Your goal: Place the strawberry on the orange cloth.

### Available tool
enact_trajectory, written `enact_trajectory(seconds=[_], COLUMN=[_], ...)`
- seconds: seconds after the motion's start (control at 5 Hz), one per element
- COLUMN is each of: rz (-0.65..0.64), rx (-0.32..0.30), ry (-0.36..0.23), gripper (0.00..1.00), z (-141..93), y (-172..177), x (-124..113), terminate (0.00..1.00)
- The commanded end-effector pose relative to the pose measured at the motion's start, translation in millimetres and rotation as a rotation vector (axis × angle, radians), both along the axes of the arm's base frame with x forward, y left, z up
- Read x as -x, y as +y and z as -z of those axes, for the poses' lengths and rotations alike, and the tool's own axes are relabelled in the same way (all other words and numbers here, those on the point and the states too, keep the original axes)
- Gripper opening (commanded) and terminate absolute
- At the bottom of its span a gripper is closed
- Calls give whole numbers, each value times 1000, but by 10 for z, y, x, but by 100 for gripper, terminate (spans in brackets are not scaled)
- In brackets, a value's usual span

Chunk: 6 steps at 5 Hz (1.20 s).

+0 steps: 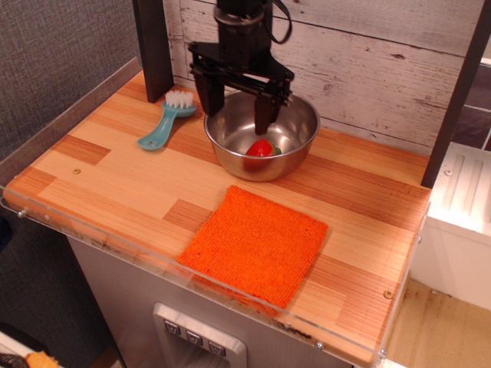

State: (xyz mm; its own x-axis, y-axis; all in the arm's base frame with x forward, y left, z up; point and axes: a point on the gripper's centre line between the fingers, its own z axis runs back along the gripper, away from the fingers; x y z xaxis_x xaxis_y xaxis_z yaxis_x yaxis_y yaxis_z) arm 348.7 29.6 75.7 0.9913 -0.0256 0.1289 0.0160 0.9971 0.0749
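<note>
The strawberry (261,148) lies inside the steel bowl (230,146), low against the bowl's front wall, its red body glossy and a bit of green leaf showing on its right side. The bowl stands toward the back edge of the wooden table (115,184), close to the whitewashed plank wall (368,54) and a little left of the middle of that edge.

The black gripper (239,110) hangs over the back half of the bowl with its jaws spread wide — one finger comes down at the bowl's left rim, the other dips inside the bowl just above and right of the strawberry. Nothing is between them, and they are not touching the fruit as far as can be seen.

The orange cloth (255,243) lies flat near the front edge of the table, turned slightly so one corner points toward the bowl, and it sits apart from the bowl with bare wood between. A teal brush with white bristles (165,119) rests near the back left corner, just left of the bowl — bristle end toward the wall, handle angled toward the left edge.
</note>
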Motion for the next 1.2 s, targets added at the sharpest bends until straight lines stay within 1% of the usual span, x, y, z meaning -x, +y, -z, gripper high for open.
enact_trajectory(seconds=[0.0, 0.4, 0.6, 0.8, 1.0], rz=[6, -23, -44, -59, -59], rx=[-49, -56, -61, -53, -28], ry=[3, 39, 59, 54, 14], gripper=[100, 100, 100, 0, 0], z=[214, 417, 517, 556, 424], y=[-96, -14, 47, 75, 102], x=[-37, -21, -49, -69, -88], terminate=[0, 0, 0, 0, 0])
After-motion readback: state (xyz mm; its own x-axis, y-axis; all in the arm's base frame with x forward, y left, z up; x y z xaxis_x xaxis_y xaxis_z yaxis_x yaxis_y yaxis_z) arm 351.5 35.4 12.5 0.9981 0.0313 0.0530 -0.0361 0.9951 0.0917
